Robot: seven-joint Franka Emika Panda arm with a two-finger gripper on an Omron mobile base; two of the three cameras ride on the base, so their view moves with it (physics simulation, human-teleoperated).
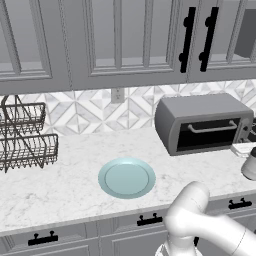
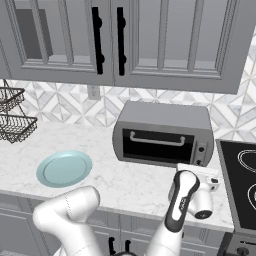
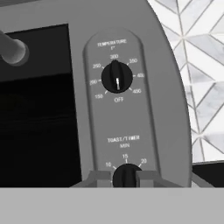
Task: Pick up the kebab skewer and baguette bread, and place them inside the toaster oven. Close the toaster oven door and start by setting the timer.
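Two finger tips [image 3: 125, 177] are sitting on either side of the timer knob [image 3: 126, 175] on the toaster oven [image 2: 162, 132] (door [image 2: 157, 145] already shut), apparently gripping; next comes turning it.

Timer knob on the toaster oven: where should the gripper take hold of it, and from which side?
Grip the timer knob across its raised black ridge, one fingertip on each flank, coming straight at the control panel from the front. The ridge stands near upright, so its flat sides face the fingertips and give purchase for turning. The gripper already brackets it; I cannot tell if the pads touch.
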